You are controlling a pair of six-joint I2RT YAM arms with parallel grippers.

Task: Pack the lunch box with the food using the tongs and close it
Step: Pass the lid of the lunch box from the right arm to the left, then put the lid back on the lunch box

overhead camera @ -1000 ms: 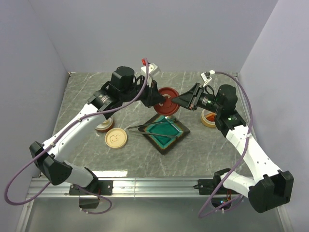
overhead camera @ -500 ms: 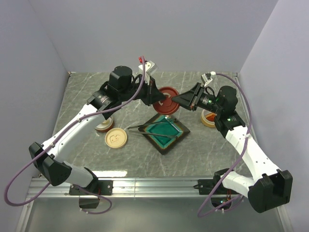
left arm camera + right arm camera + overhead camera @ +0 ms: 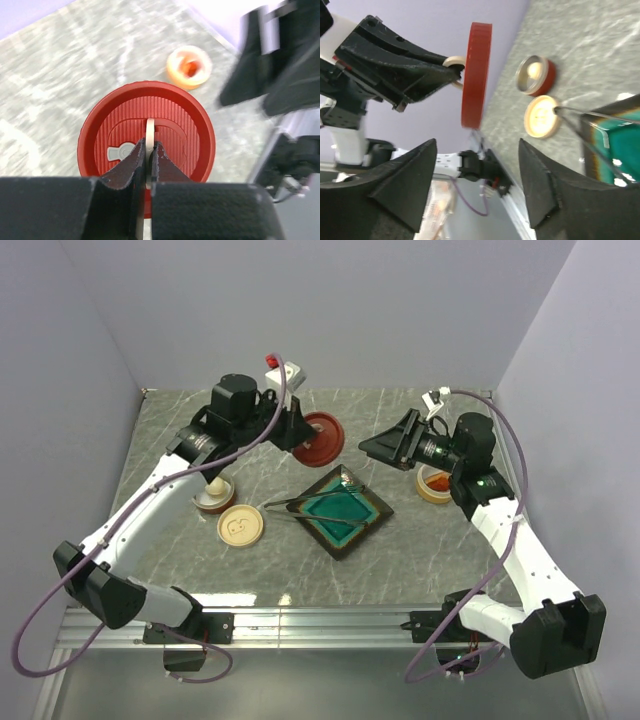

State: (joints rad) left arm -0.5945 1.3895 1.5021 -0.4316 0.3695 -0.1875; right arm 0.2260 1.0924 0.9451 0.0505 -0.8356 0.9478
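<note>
A grey, white-veined marbled surface (image 3: 170, 570) lies between plain lavender walls (image 3: 400, 310). Above its far middle, the left gripper (image 3: 150, 150) has its black fingers clamped together on a cream loop tab (image 3: 150, 127) at the centre of a round red lid (image 3: 185, 125). The lid is finely ribbed with a raised rim, and it hangs clear of the surface, turned on edge toward the right arm. The right gripper (image 3: 475, 192) faces it, its two wedge-shaped fingers wide apart with nothing between them.

The tongs (image 3: 310, 505) are two slim grey metal arms in a narrow V. They lie across a glossy square teal dish (image 3: 365, 525) with a dark rim, their joined end off its left side.

Further left, a cream-white egg-shaped piece (image 3: 215, 485) sits in a short round red-walled container (image 3: 549, 75), with a flat cream lid (image 3: 240, 526) just near of it. On the right, orange-red lumps (image 3: 437, 480) fill a cream-walled round container (image 3: 430, 497), partly hidden by the right arm. The lumps are too blurred to count.
</note>
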